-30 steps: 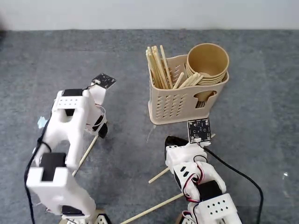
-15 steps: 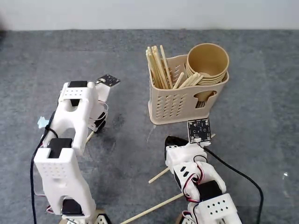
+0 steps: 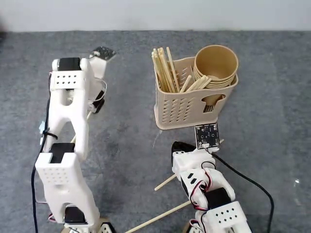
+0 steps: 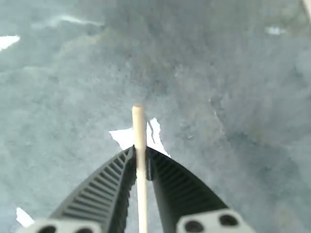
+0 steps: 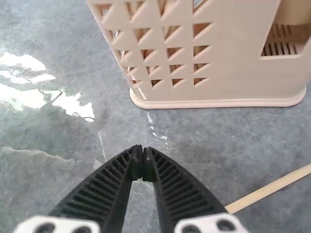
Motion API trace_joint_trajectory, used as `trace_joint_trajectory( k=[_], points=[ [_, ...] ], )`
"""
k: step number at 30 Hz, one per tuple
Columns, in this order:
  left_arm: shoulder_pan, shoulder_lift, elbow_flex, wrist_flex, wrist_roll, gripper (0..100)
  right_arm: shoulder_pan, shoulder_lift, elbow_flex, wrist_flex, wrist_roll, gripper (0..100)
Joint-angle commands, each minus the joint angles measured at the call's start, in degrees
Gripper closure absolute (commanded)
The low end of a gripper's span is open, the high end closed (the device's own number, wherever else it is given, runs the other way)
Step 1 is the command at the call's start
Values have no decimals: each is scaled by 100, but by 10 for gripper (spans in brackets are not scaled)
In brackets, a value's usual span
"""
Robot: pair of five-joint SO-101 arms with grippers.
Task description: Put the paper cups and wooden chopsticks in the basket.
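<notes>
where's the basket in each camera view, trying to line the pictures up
high view: basket stands upper middle, just beyond the right arm.
right wrist view: basket close ahead of the shut right pincer, its lattice wall facing the camera.
left wrist view: looks at the grey table past the left pincer, shut on a held chopstick.
shared landmark: the loose chopstick on the table by the right pincer, in high and right wrist views.

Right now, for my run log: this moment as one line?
left gripper: shut on chopstick | right gripper: shut, empty, facing basket | basket: paper cups, chopstick bundle inside | loose chopsticks: on table
</notes>
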Motion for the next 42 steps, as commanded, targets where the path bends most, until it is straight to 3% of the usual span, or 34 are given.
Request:
trace_joint_trajectory(
  k=[1,8,13,18,26,34,40,42],
  points=[
    [299,-967,-295,158,255,988,-31,-84,70,-84,53,988],
    [1090,-2655,-532,18,1081,988,-31,-84,70,-84,53,988],
    [1670,-3156,-1244,-545,1934,988,-31,-84,70,-84,53,988],
    [2048,-3147,-1947,-1424,2567,988,-31,-84,70,-84,53,988],
    [2576,-3156,-2062,-3279,3393,988,-22,-84,70,-84,53,988],
    [2910,-3138,-1367,-4563,3578,988,-22,-84,70,-84,53,988],
    [2919,-3191,-321,-4571,3552,979,-13,-84,70,-84,53,988],
    [2910,-3200,-119,-4545,3552,927,-22,-84,70,-84,53,988]
  ],
)
